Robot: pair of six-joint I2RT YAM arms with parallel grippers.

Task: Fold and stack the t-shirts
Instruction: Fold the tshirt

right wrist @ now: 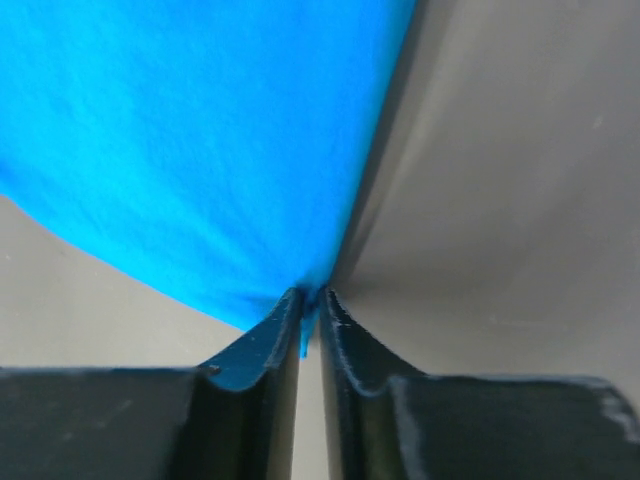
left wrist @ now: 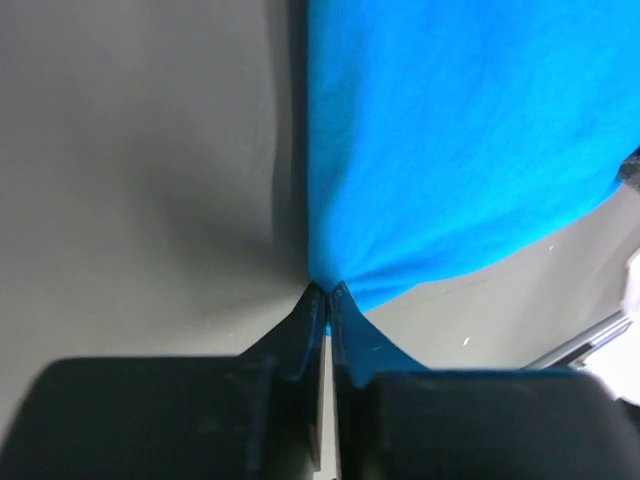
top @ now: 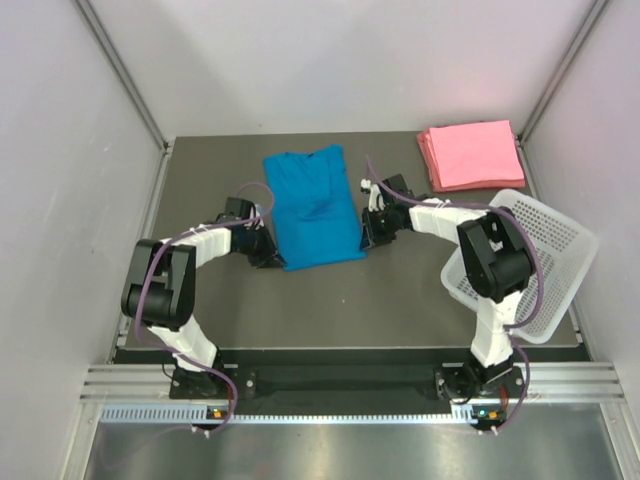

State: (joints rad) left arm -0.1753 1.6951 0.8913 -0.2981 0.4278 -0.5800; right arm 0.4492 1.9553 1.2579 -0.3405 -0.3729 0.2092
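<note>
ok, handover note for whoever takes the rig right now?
Left gripper: shut on blue shirt, near left corner.
Right gripper: shut on its near right corner.
Blue shirt lies flat in the middle of the table; pink stack at far right; basket tilted at the right edge.
Done: pink shirts folded and stacked.
Left: finish folding blue, put it on the stack.

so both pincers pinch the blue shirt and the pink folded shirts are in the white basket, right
The pink folded shirts lie on the table at the far right corner, outside the white basket, as the top view shows. The left pincer and right pincer do pinch the blue shirt.
</note>
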